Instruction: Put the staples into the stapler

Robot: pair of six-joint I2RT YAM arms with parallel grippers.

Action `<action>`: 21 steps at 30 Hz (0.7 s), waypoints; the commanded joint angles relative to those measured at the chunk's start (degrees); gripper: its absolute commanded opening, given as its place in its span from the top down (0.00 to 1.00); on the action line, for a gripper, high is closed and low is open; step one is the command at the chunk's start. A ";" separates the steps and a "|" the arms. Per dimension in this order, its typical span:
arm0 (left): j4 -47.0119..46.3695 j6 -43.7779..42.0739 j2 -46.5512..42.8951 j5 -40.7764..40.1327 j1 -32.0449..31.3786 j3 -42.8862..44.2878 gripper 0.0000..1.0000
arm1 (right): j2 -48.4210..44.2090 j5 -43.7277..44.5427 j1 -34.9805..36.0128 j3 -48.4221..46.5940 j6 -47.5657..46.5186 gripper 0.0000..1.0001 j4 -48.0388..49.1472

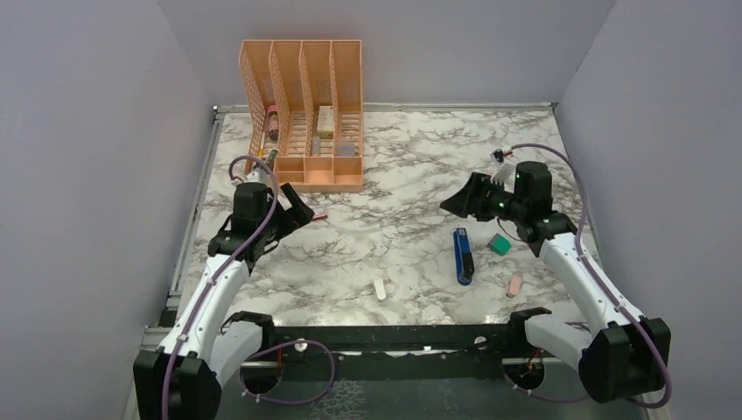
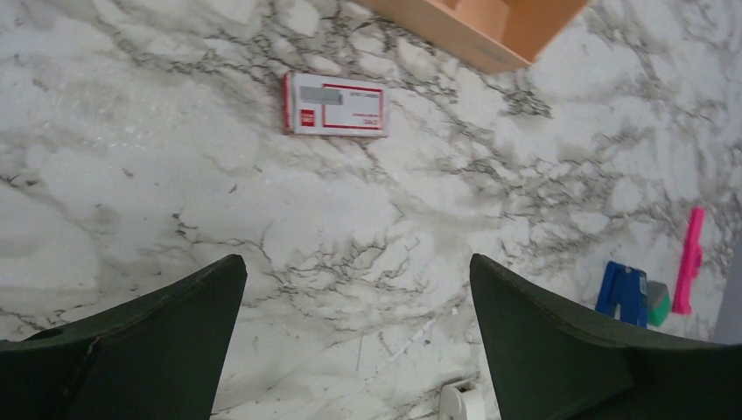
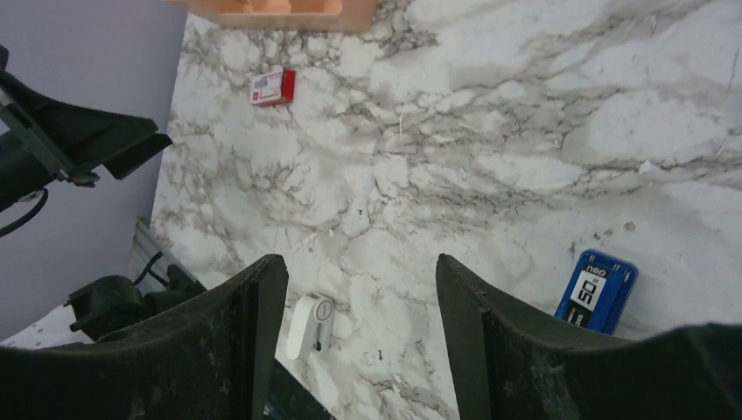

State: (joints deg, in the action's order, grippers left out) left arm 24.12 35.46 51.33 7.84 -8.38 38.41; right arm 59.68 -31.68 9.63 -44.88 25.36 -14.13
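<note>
- One stapler (image 1: 463,255), blue with black parts, is laid flat on the marble table (image 1: 411,175), its long axis running from 12 to 6 o'clock in the top view. It sits at 4 o'clock from the table's middle.
- One box of staples (image 2: 336,104), red with a pale label, is laid label-up. Its long axis runs 9 to 3 o'clock in the left wrist view, at 12 o'clock of the fingers.
- One left gripper (image 1: 302,210) is held above the table on a bent arm and aimed toward 2 o'clock; the jaws are spread wide and nothing is gripped.
- One right gripper (image 1: 455,206) is turned toward 9 o'clock at 12 o'clock of the stapler; the jaws are parted and nothing is gripped.
- One teal block (image 1: 500,244) is seen at 3 o'clock of the stapler.
- One orange organizer (image 1: 302,114) is stood at 11 o'clock.
</note>
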 commanded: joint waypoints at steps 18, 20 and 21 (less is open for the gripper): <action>-26.81 7.15 31.71 -10.88 0.15 2.37 0.24 | 9.70 -2.25 2.04 4.94 2.25 0.39 9.01; -27.78 6.66 33.48 -11.04 0.10 3.24 0.27 | 10.28 -2.67 2.07 4.99 2.15 0.40 9.38; -28.32 6.49 34.15 -11.31 0.12 3.45 0.29 | 10.73 -2.88 2.14 4.94 2.15 0.41 9.51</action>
State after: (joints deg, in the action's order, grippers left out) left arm 2.02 43.48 83.13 -1.56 -8.36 39.33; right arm 69.21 -33.61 11.31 -39.68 28.67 -7.09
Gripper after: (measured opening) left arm 0.740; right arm 0.603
